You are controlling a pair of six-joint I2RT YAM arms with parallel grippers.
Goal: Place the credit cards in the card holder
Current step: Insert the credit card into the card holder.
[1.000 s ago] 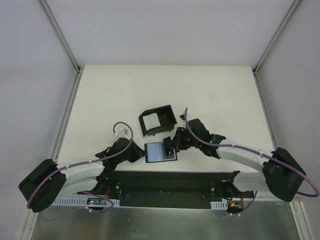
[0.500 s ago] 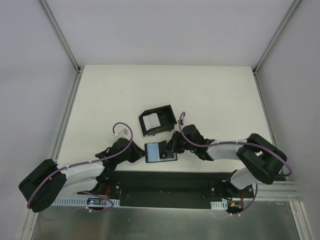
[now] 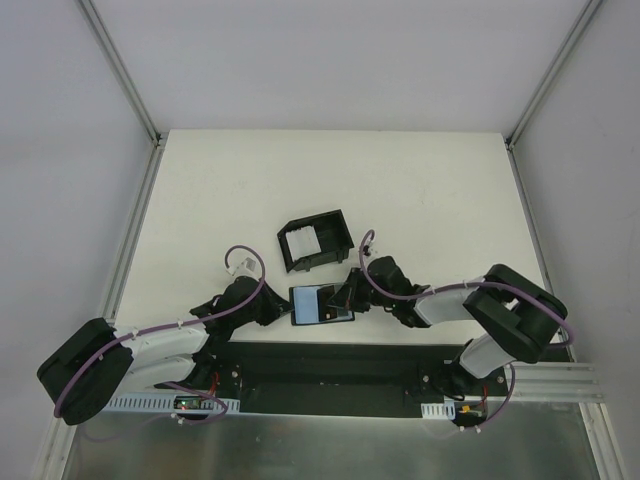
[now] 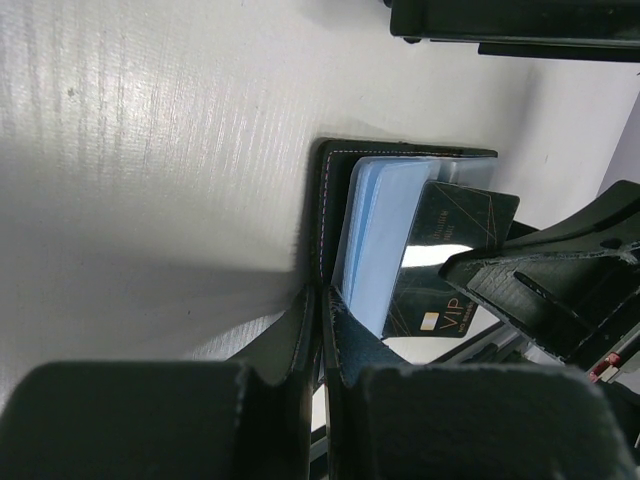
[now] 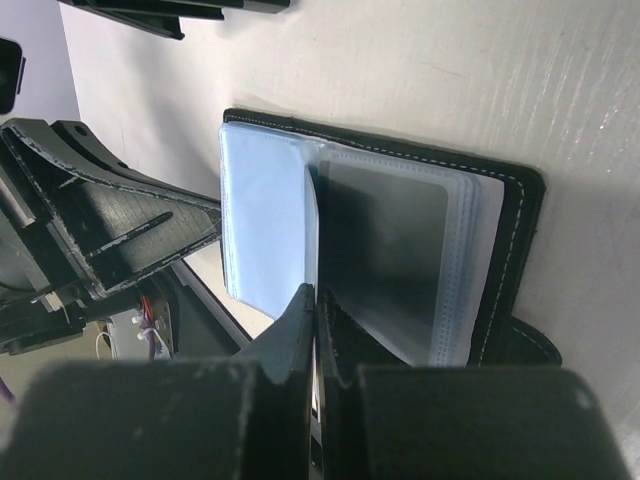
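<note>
On the table (image 3: 420, 190), left pincer (image 4: 318, 300) pinches the card holder (image 4: 325, 175), right pincer (image 5: 315, 297) a dark card (image 4: 452, 238).

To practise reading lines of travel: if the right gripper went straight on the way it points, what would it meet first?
Probably the open card holder: the right gripper, shut on a dark card, points into its clear sleeves, though depth is unclear.

Soft, even overhead light; in wrist views the near fingers (image 4: 130, 420) blur and shade the table (image 4: 150, 130).
</note>
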